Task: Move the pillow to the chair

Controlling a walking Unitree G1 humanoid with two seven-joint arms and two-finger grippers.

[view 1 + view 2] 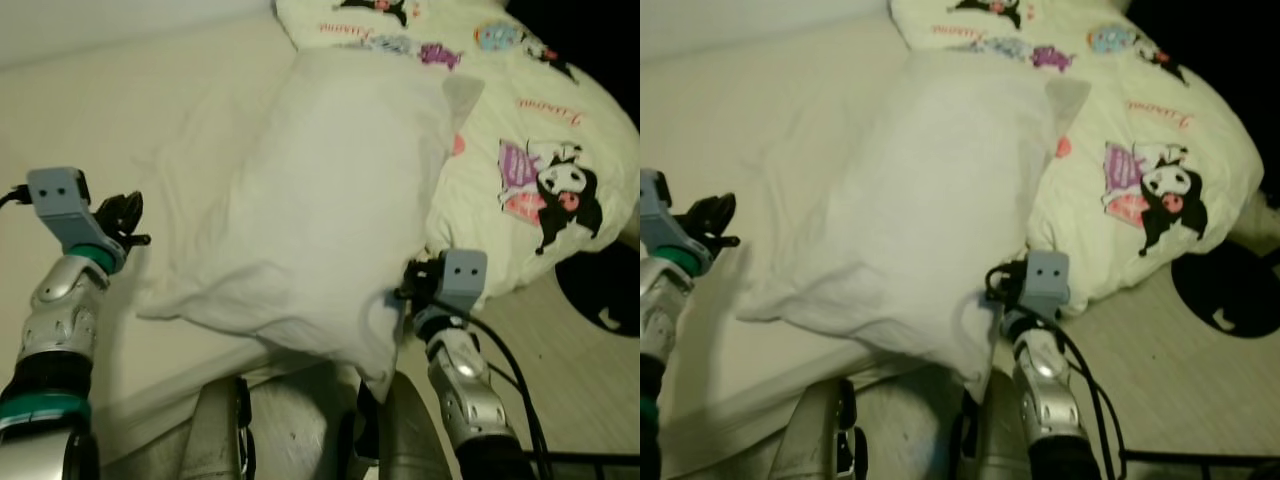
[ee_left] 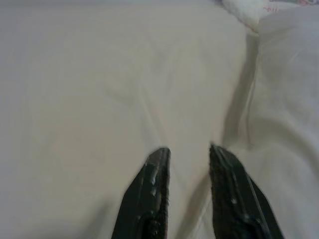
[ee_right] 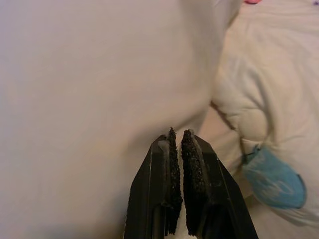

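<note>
A large white pillow [image 1: 320,200] lies across the bed, its near corner hanging over the bed's edge. My right gripper [image 1: 405,285] is at that near right corner; in the right wrist view its fingers [image 3: 172,164] are pressed together with a sliver of white pillow cloth between them. My left gripper [image 1: 130,215] hovers over the bare sheet just left of the pillow, and the left wrist view shows its fingers [image 2: 152,174] apart with nothing between them, the pillow's edge [image 2: 284,99] beside them.
A cream quilt with cartoon prints [image 1: 540,120] is bunched against the pillow's right side. The bed sheet [image 1: 120,110] stretches to the left. Pale floor [image 1: 580,370] and a dark round mat [image 1: 600,285] lie at the right.
</note>
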